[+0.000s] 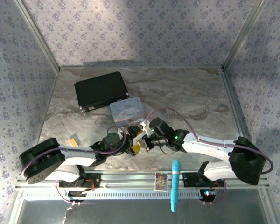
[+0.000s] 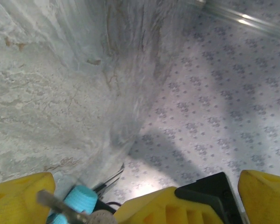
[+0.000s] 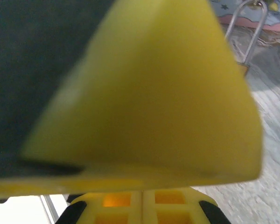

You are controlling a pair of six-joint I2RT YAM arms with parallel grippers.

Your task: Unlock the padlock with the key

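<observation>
Two arms nose to nose at mid-table, just in front of the pale pastel tin (image 1: 127, 110).
The left gripper (image 2: 140, 193) has its yellow jaws spread wide. The right gripper (image 1: 142, 138) is closed tight, though on what I cannot tell. The small brass-yellow padlock (image 3: 252, 39), thin silver shackle uppermost, shows in the right wrist view past a blurred yellow finger (image 3: 144, 93), with the tin behind it.

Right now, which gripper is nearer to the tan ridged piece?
Left. In the top view the left gripper sits right of the tan ridged piece; the right gripper lies farther right.
</observation>
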